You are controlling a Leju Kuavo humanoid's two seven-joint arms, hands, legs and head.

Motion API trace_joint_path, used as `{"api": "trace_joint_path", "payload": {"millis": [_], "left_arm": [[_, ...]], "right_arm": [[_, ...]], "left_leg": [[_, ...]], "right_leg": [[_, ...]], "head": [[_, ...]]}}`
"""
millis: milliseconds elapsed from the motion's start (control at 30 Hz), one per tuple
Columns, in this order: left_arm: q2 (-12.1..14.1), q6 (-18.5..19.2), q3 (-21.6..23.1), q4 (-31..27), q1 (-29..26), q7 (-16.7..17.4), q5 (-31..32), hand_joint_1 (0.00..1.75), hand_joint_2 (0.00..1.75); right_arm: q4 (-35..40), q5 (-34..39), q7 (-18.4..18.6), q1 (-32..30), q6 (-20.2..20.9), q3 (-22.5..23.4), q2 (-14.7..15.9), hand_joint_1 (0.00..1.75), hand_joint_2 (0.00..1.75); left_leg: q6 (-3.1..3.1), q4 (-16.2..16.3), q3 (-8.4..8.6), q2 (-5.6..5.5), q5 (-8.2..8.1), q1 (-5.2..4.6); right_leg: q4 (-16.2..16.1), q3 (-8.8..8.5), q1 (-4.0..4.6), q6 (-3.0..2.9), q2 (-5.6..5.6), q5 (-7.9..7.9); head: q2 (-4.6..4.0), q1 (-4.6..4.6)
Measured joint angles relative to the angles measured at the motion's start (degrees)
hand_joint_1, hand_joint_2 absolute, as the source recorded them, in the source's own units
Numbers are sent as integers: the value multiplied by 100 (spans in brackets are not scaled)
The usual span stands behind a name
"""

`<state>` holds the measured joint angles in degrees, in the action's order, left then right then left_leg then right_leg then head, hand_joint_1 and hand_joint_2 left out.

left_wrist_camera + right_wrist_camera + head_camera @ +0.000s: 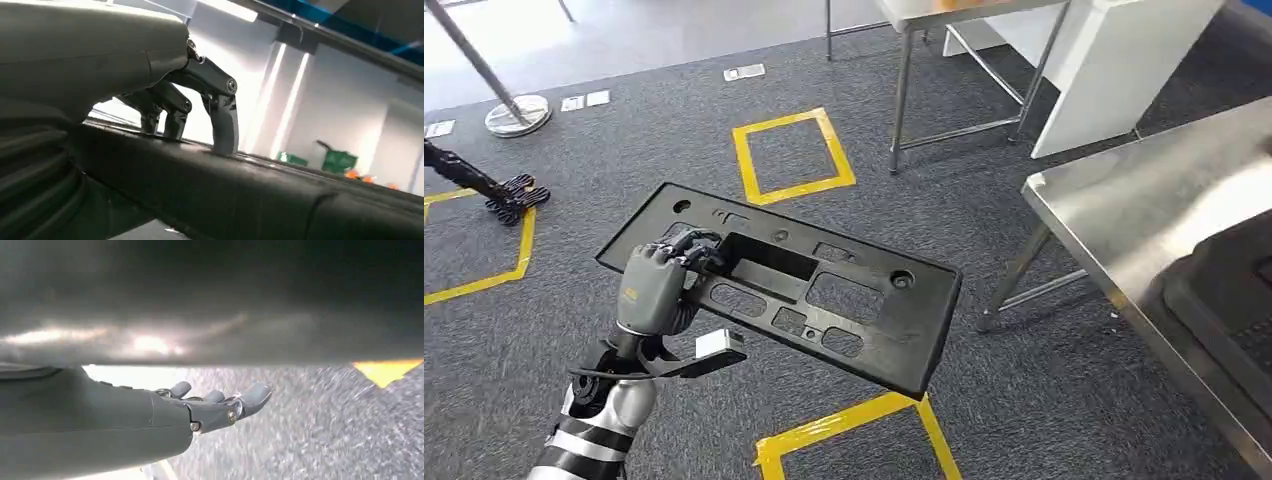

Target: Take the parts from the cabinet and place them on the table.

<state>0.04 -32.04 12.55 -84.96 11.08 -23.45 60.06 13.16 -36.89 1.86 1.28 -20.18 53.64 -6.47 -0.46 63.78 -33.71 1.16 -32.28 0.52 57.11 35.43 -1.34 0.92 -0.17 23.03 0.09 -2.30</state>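
Note:
A long black plastic panel (864,330) with several cutouts hangs tilted over the carpet. My left hand (656,285) grips it near its left end, fingers hooked through a cutout. Seen from the left wrist, the dark fingers (222,120) press down on the panel's edge (225,195). My right hand (150,415) lies under the panel's dark underside (210,300) with its fingers stretched out and holding nothing; whether it touches the panel is unclear. The steel table (1144,200) stands to the right, its near corner just beyond the panel's right end.
A black tray (1224,290) lies on the steel table. Yellow tape squares (792,155) mark the grey carpet. A second metal table frame (954,60) and a white cabinet (1114,60) stand behind. A stanchion base (517,115) and a black stand foot (509,195) are at left.

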Motion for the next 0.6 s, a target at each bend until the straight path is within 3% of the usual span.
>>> {"api": "trace_joint_path", "payload": {"millis": [67, 100, 133, 167, 200, 233, 267, 300, 400, 433, 467, 500, 567, 600], "left_arm": [[4, 44, 2, 40, -1, -4, 0, 175, 175], [4, 61, 7, 85, -8, -7, 2, 175, 175], [4, 76, 15, 107, -11, -9, 2, 175, 175], [4, 88, 33, 123, -7, -11, 2, 175, 175], [7, 94, 50, 127, -2, -11, 2, 175, 175], [11, 96, 55, 131, 11, -11, 2, 175, 175], [11, 98, 59, 140, 23, -11, 2, 175, 175], [11, 107, 66, 144, 25, -11, 0, 175, 175], [7, 129, 98, 142, 32, -11, -15, 175, 175], [2, 131, 109, 142, 49, -9, -15, 175, 175], [-9, 142, 118, 142, 68, -7, -15, 175, 175], [-11, 142, 129, 138, 72, -7, -20, 175, 175], [-9, 144, 131, 140, 60, -4, -17, 175, 175], [-9, 144, 133, 140, 58, -7, -17, 175, 175]], "right_arm": [[-18, -103, 55, 6, 64, -167, -4, 0, 0], [-28, -138, 77, 2, 96, -269, -7, 0, 0], [-37, -160, 87, 0, 103, -317, -7, 0, 0], [-42, -169, 90, -1, 114, -358, -11, 0, 0], [-44, -173, 92, -11, 123, -398, -18, 0, 0], [-44, -184, 92, -21, 136, -438, -22, 0, 0], [-44, -186, 92, -23, 149, -470, -24, 0, 0], [-44, -195, 92, -9, 158, -492, -24, 0, 0], [-55, -232, 92, -63, 182, -564, -39, 0, 0], [-59, -234, 92, -79, 182, -575, -37, 0, 0], [-63, -237, 92, -90, 182, -591, -39, 0, 0], [-66, -245, 92, -90, 182, -606, -44, 0, 0], [-66, -252, 92, -66, 184, -619, -53, 0, 0], [-68, -254, 92, -62, 190, -623, -63, 0, 0]], "left_leg": [[-12, 984, -473, -119, -430, 1], [-10, 1265, -628, -126, -490, 2], [-4, 1277, -665, -130, -409, 6], [4, 1041, -579, -138, -203, 18], [12, 556, -356, -162, 107, 34], [9, 46, -123, -279, 378, 63], [-2, -327, 38, -569, 473, 113], [-17, -466, 97, -645, 424, 115], [70, -431, 121, -467, 447, 28], [141, -488, 112, -376, 496, 66], [187, -500, 123, -320, 522, 50], [213, -504, 113, -253, 527, 39], [230, -503, 98, -74, 517, 4], [233, -503, 94, 6, 515, -5]], "right_leg": [[5, 2, 15, -18, 147, 4], [6, -1, 20, -18, 230, 4], [9, -7, 20, -17, 314, 4], [13, -18, 17, -16, 401, 5], [17, -36, 12, -13, 496, 6], [29, -52, 4, -8, 576, 8], [40, -38, 1, 0, 644, 9], [91, 10, 70, 41, 702, 24], [2, 76, -15, 171, 889, -59], [20, 134, 14, 202, 904, -63], [164, 215, 34, 185, 520, 26], [532, 391, 55, 157, 228, 217], [1502, 861, 52, 123, 87, 603], [1857, 1025, 53, 131, 73, 703]], "head": [[0, -9], [0, -13], [0, -11], [0, -15], [0, -13], [0, -15], [0, -11], [0, 0], [0, -2], [0, 0], [0, 2], [0, 46], [0, 50], [0, 52]]}}
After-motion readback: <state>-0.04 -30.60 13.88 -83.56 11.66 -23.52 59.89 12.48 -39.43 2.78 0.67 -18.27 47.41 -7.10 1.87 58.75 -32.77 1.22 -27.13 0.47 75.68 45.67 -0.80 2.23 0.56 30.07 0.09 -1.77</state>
